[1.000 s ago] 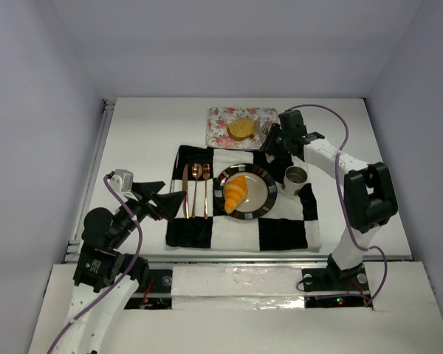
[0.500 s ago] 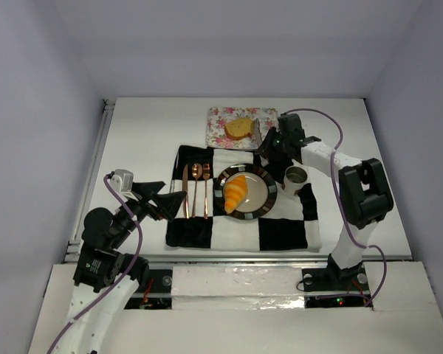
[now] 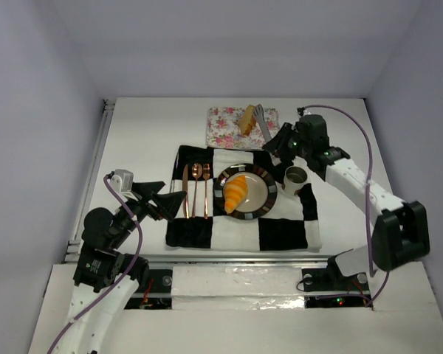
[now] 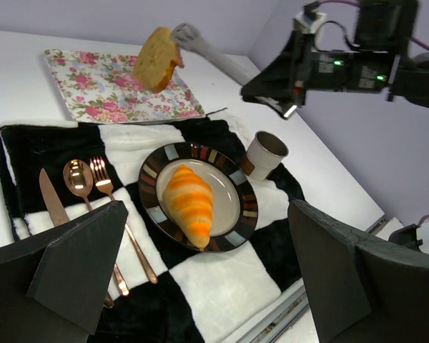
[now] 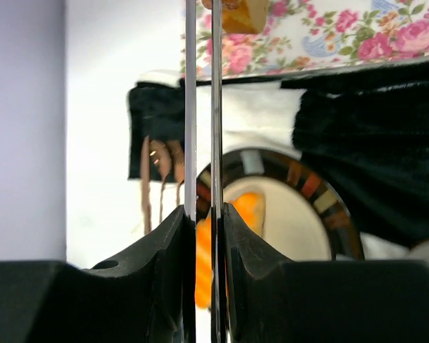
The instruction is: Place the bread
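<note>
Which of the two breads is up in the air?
The tan slice, held in metal tongs above the floral tray; the orange croissant lies on the plate.

Right end effector [image 5: 204,214] clamped (left end effector [image 3: 170,196] agape)

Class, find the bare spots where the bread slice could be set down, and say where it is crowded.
Free: the plate's right half, between croissant and cup; most of the tray under the held slice; the mat squares nearer than the plate. Crowded: cutlery fills the strip left of the plate.
</note>
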Controlling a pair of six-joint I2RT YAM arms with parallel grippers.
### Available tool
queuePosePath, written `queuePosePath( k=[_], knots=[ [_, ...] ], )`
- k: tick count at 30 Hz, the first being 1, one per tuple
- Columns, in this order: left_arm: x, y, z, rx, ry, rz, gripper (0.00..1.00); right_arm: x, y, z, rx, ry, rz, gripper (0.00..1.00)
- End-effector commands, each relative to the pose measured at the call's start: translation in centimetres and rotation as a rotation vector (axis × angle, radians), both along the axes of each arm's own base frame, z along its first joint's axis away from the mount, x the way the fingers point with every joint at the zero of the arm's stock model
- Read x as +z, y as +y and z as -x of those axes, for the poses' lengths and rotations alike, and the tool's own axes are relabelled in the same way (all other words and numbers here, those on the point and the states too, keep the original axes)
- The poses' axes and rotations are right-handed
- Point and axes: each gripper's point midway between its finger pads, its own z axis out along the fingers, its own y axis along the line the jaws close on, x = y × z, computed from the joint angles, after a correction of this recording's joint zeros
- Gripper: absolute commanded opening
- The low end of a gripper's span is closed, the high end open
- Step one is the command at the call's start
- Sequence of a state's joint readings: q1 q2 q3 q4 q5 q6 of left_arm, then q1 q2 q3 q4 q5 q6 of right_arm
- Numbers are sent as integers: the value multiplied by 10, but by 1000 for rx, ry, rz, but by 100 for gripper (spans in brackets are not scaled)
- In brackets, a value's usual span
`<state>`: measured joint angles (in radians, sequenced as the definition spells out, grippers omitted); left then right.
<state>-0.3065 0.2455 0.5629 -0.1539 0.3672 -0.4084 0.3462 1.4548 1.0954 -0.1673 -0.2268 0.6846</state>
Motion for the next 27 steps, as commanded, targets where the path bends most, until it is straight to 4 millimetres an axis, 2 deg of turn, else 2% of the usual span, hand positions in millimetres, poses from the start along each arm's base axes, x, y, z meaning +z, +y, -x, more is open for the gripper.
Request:
queuePosePath(
  k=[1,2,3,4,6,7,8,9,10,11,14,15,19,21,27],
  knots=[
    [8,-2,0,-15,-44,10,96,20,-3,28,46,-45,-33,14],
    [8,-3,0,-15,-42,10,96,22,-4,38,60,-45,-41,14],
    [8,-3,0,-16,-44,10,96,8,-7,53,65,-8,-38,14],
    [9,-3,0,-16,-44,10,96,22,-11,67,71,-39,-58,14],
    [8,-3,0,-18,-43,11,96,22,-12,90,95,-31,-71,13],
    [8,-3,-1,-20,-42,10,96,10,-13,108,108,14,-62,13],
    [7,-4,-1,-20,-39,9,96,26,-16,123,120,-27,-89,13],
    [7,-4,-1,-23,-39,9,96,28,-19,133,126,-26,-98,13],
    [7,-4,-1,-24,-37,9,96,20,-19,150,143,15,-103,13],
    [7,-3,-3,-15,-36,8,96,33,-20,166,168,-17,-133,13],
    [5,-4,-3,-20,-30,6,96,22,-27,195,181,35,-147,14],
    [5,-4,-3,-24,-30,6,96,26,-30,205,186,19,-156,14],
    [4,-4,-5,-19,-24,2,96,-3,-34,231,198,110,-166,14],
    [3,-2,-7,-10,-19,1,96,-17,-41,233,170,128,-130,14],
    [1,-3,-8,-13,-12,-1,96,-31,-44,241,147,166,-137,14]
  ],
)
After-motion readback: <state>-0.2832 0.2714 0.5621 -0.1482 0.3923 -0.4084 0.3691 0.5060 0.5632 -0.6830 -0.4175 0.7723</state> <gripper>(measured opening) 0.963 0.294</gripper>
